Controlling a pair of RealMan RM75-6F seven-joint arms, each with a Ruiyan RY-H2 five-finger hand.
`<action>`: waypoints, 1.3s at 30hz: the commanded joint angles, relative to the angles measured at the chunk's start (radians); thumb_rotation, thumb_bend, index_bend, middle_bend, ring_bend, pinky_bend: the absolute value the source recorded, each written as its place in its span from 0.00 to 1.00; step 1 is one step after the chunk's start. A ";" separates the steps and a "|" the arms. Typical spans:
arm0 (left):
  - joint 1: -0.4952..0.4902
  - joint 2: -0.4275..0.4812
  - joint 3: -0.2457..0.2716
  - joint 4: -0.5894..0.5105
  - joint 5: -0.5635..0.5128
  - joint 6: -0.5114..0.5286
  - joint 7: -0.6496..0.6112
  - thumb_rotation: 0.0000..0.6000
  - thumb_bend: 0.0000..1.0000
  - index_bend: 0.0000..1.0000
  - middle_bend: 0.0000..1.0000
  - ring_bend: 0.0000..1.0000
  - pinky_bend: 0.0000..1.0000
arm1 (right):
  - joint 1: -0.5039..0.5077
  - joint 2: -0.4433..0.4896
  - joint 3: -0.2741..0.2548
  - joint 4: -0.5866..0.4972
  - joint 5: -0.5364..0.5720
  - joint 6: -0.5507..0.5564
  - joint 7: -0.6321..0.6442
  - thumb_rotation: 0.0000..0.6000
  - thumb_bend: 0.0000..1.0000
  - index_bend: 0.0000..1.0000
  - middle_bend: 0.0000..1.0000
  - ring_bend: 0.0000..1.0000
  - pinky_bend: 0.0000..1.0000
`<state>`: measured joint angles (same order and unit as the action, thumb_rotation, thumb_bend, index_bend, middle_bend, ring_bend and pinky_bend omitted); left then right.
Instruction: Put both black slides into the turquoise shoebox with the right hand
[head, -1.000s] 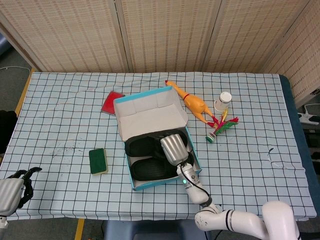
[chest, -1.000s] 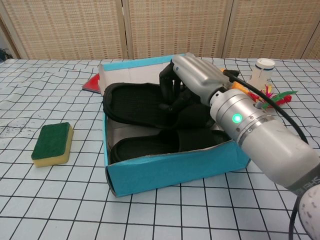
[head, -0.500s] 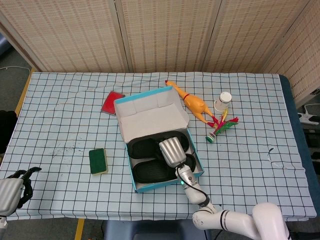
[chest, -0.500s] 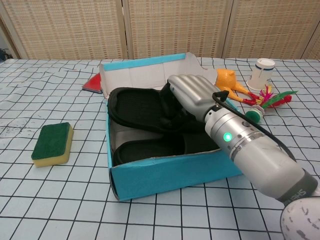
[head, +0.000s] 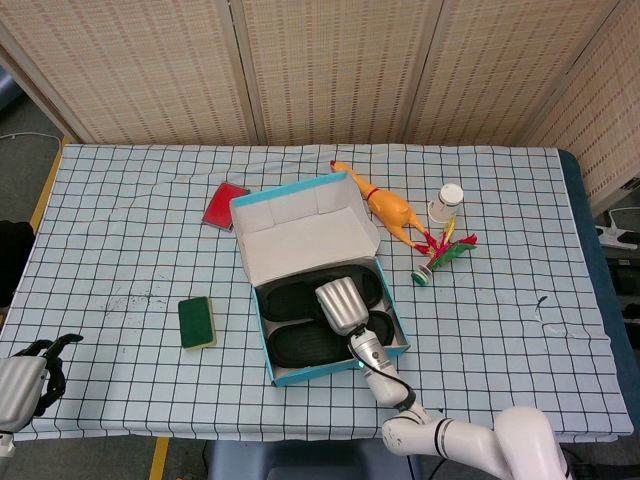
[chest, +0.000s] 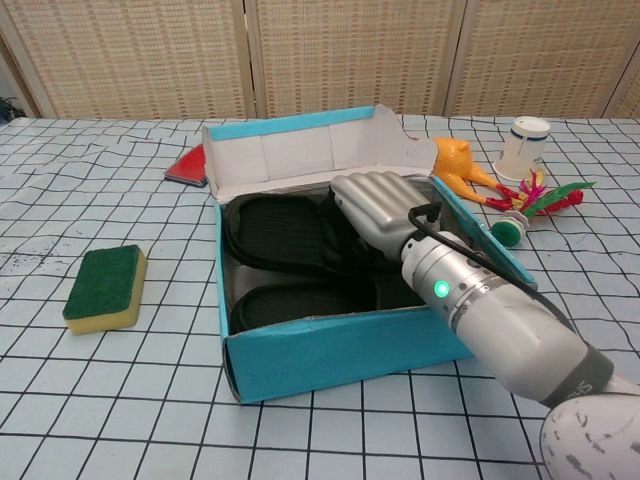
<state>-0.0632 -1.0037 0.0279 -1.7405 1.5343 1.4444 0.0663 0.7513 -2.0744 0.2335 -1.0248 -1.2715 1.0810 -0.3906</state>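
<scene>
Right hand: the right hand (chest: 377, 208) has come down into the turquoise shoebox (chest: 330, 350) since a second ago. Its back is turned up and its fingers are curled down onto the strap of the far black slide (chest: 285, 225). From these views I cannot tell if they still clamp it or only press on it.
Far slide: a second ago it stood tilted, with its heel end above the left box wall. Now it lies low and flat inside the box.
Near slide: the near black slide (chest: 300, 300) lies on the box floor, just beside the far one, behind the front wall.
Shoebox: it has shifted a little on the table (head: 130, 250); the lid stands open at the back.
Left hand: the left hand (head: 25, 385) rests at the near table edge, well apart from the box, and holds nothing; its fingers look loosely curled.
Meaning for the task: both slides seem to be in the box. I judge that only releasing and lifting the hand out remains.
Risk: the fingers could catch the strap and drag the slide up again.
</scene>
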 joint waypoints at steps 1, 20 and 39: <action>0.000 0.000 -0.001 0.000 -0.001 0.000 -0.001 1.00 0.53 0.26 0.24 0.32 0.53 | 0.000 -0.015 -0.003 0.028 0.007 -0.010 -0.011 1.00 0.27 0.74 0.65 0.55 0.70; -0.003 -0.001 -0.001 -0.001 -0.006 -0.008 0.006 1.00 0.53 0.26 0.24 0.32 0.53 | -0.081 0.236 0.003 -0.399 -0.073 0.118 0.033 1.00 0.27 0.43 0.43 0.30 0.61; 0.004 -0.004 -0.002 -0.004 -0.007 0.006 0.021 1.00 0.53 0.26 0.24 0.32 0.53 | -0.451 0.736 -0.228 -0.616 -0.188 0.438 -0.005 1.00 0.01 0.20 0.26 0.12 0.27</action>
<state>-0.0602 -1.0064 0.0254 -1.7433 1.5250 1.4483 0.0843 0.3647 -1.3764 0.0515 -1.6894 -1.4754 1.4695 -0.3720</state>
